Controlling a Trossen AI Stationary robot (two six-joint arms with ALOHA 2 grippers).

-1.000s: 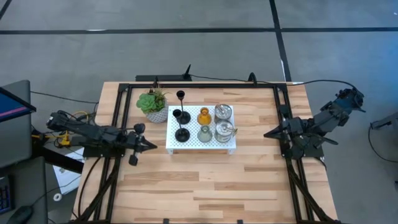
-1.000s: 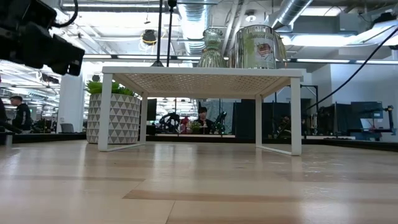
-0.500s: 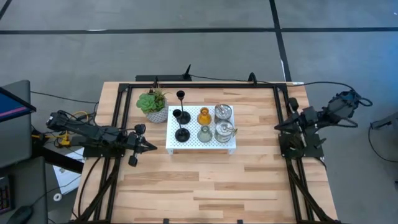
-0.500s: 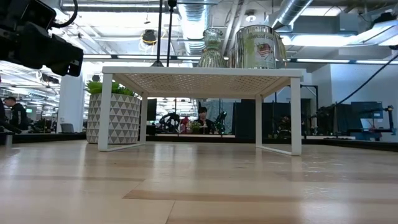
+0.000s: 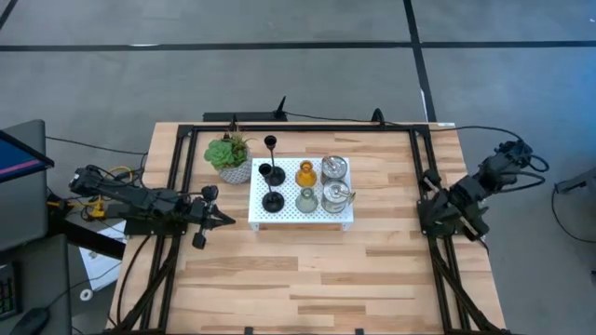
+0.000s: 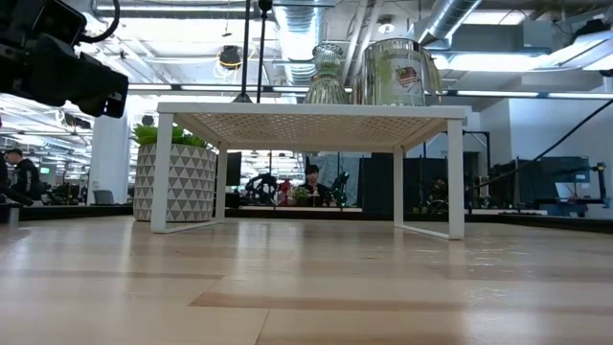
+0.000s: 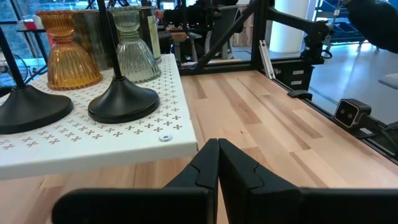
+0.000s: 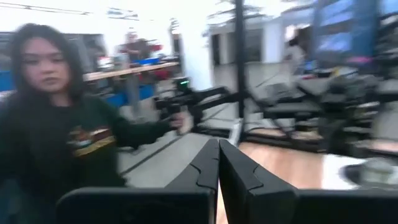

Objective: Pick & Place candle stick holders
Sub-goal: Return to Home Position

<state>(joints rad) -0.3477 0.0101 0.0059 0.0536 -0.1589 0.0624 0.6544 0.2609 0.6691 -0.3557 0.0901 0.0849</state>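
Several candle stick holders stand on their bases on a white perforated platform (image 5: 300, 216) in the middle of the table. Two are black and thin-stemmed (image 5: 272, 200), at the platform's left. To their right are an amber one (image 5: 306, 173), a pale green one (image 5: 306, 199) and two silvery cups (image 5: 334, 168). My left gripper (image 5: 230, 219) is shut and empty at the table's left side, level, its tips (image 7: 218, 144) just short of the platform's corner. My right gripper (image 5: 427, 179) is shut and empty at the right edge, well away from the platform.
A potted plant (image 5: 229, 154) stands at the platform's far left corner. Black frame rails (image 5: 298, 127) run along the table's far, left and right sides. Bare wood (image 5: 307, 270) lies on the near side. A person (image 8: 56, 118) shows beyond the table in the right wrist view.
My right gripper, still shut, has drawn back from the platform toward the table's right edge, the arm folding in, and it has swung round toward the near side. The left arm and the holders have kept still.
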